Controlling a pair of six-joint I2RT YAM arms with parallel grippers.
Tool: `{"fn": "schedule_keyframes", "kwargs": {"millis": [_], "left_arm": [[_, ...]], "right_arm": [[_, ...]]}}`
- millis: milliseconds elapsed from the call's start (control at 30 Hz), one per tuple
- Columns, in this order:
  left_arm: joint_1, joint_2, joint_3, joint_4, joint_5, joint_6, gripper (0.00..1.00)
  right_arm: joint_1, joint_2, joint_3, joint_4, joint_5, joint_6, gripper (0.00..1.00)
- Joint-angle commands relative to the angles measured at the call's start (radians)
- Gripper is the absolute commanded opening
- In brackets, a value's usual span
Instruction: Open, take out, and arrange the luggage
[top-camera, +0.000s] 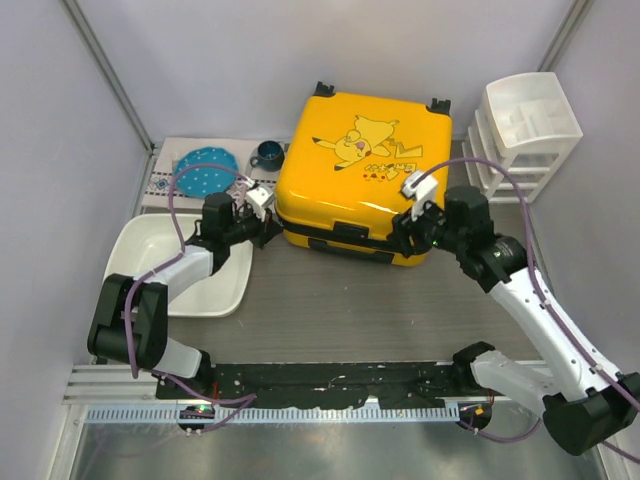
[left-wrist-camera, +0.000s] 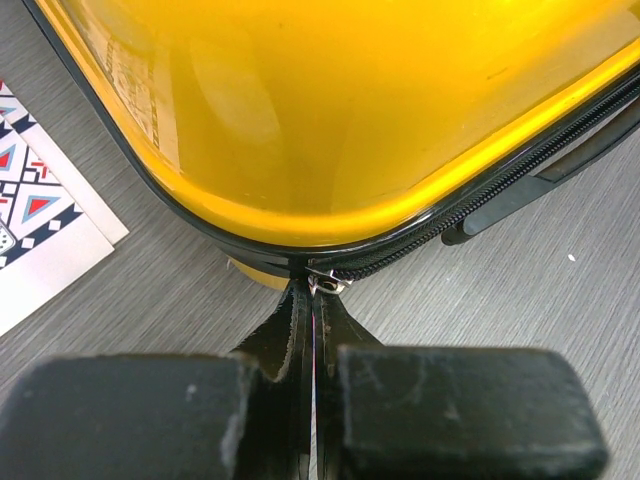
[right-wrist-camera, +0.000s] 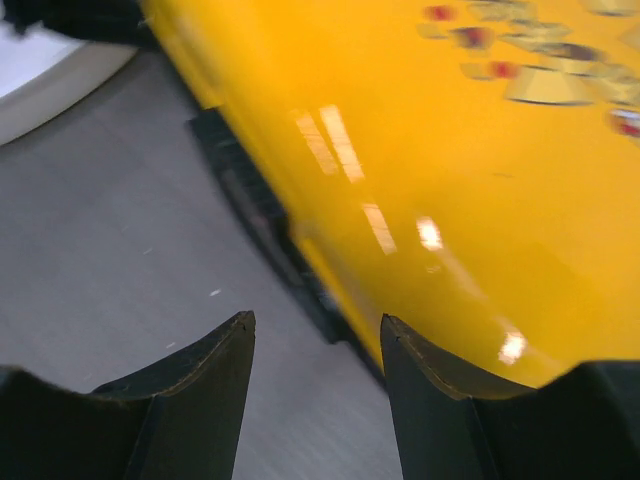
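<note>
Luggage lies flat, lid up, toward the far edge of the surface, mid-width. Left claw sits at its near-left corner, fingers pressed together on the zipper pull, likely to drag it along the band. Right claw sits at the near-right corner, jaws apart, holding nothing; probably there to brace the shell.

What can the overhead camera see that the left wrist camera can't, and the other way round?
Only overhead: the right gripper, Pikachu print, tray, drawers, plate and cup. Only the left wrist: the zipper pull, pinched in the shut left gripper. Both: the yellow suitcase, patterned mat and grey table.
</note>
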Motion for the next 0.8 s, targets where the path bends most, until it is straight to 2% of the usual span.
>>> {"fn": "schedule_keyframes", "kwargs": {"millis": [0,67,200,233,367,600,767], "left_arm": [[-0.026,-0.017,0.058,0.166,-0.048,0.007,0.0],[-0.026,-0.017,0.059,0.164,-0.061,-0.001,0.0],[-0.026,-0.016,0.064,0.161,-0.073,-0.019,0.0],[-0.026,-0.016,0.064,0.161,-0.074,-0.021,0.0],[-0.026,-0.027,0.065,0.155,-0.091,-0.029,0.0],[-0.028,-0.048,0.038,0.178,-0.101,-0.05,0.0],[-0.026,-0.053,0.024,0.202,-0.105,-0.056,0.0]], "right_arm": [[0.26,-0.008,-0.003,-0.117,0.057,-0.044,0.58],[0.306,0.012,-0.049,-0.06,0.083,-0.041,0.56],[0.479,0.097,-0.104,0.047,0.341,-0.055,0.54],[0.544,0.115,-0.115,0.108,0.369,-0.066,0.53],[0.64,0.224,-0.113,0.233,0.46,-0.109,0.53],[0.668,0.36,-0.113,0.366,0.624,-0.164,0.54],[0.666,0.459,-0.063,0.377,0.62,-0.13,0.54]]}}
